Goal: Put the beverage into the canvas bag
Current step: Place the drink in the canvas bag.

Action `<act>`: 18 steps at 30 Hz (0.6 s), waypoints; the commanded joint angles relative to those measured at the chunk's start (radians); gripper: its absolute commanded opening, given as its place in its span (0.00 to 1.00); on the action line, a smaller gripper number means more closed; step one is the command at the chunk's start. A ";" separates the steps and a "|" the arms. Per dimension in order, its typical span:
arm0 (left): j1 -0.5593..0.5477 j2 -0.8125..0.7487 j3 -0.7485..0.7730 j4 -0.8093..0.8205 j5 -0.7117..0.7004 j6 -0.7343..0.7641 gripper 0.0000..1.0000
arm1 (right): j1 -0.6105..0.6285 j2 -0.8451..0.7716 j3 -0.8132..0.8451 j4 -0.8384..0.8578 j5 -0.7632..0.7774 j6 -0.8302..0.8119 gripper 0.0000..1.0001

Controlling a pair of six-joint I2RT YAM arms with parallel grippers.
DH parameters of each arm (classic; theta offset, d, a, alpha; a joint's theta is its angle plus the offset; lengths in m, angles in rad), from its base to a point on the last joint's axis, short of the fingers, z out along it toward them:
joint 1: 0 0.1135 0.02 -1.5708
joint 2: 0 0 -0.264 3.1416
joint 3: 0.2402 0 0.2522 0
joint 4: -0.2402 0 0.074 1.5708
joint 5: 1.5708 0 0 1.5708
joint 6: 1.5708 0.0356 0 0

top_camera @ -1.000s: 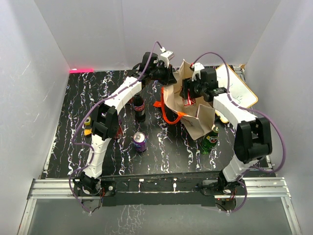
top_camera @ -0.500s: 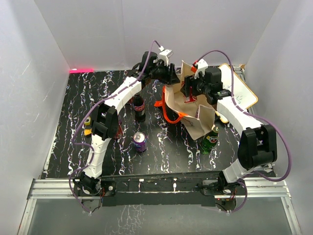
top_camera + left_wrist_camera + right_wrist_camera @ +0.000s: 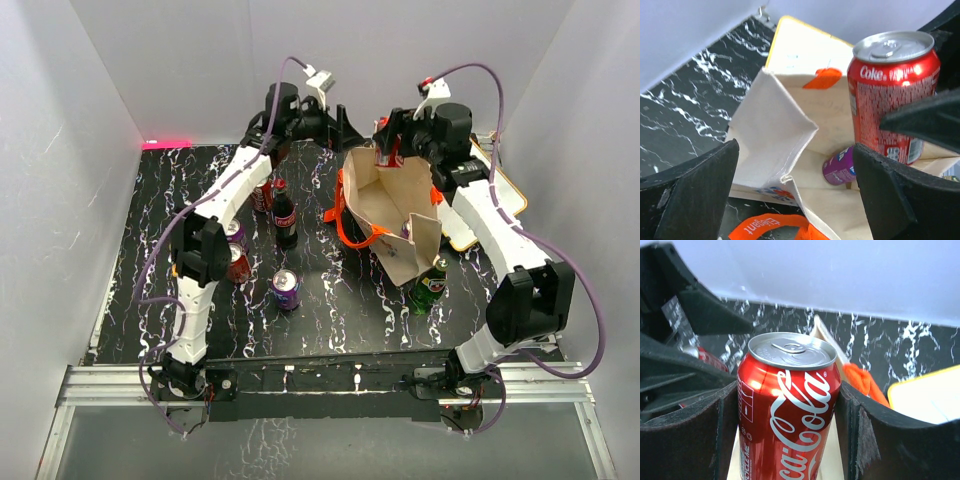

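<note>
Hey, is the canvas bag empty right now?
Not empty. The left wrist view shows a purple can lying at the bottom of the open bag.

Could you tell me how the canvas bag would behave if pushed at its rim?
Probably floppy: the canvas bag has creased walls, one corner folded inward. Its rim would likely buckle, though the purple can inside may anchor the base.

Centre right in the top view, the canvas bag [image 3: 425, 238] gapes wide with only a purple can [image 3: 840, 167] on its floor, though my spread left gripper [image 3: 346, 125] and my right gripper [image 3: 388, 150], clamping the red cola can [image 3: 790, 405], crowd its upper rim, and a green bottle [image 3: 432, 285] blocks its lower-right corner.
</note>
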 commanded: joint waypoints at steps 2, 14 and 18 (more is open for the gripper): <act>0.011 -0.138 0.060 0.061 0.079 0.010 0.97 | 0.003 0.009 0.201 0.157 0.085 0.152 0.08; -0.011 -0.149 -0.008 0.324 0.185 -0.272 0.97 | 0.026 0.118 0.398 0.162 0.091 0.322 0.08; -0.022 -0.139 -0.008 0.283 0.144 -0.260 0.97 | 0.033 0.120 0.408 0.166 0.083 0.341 0.08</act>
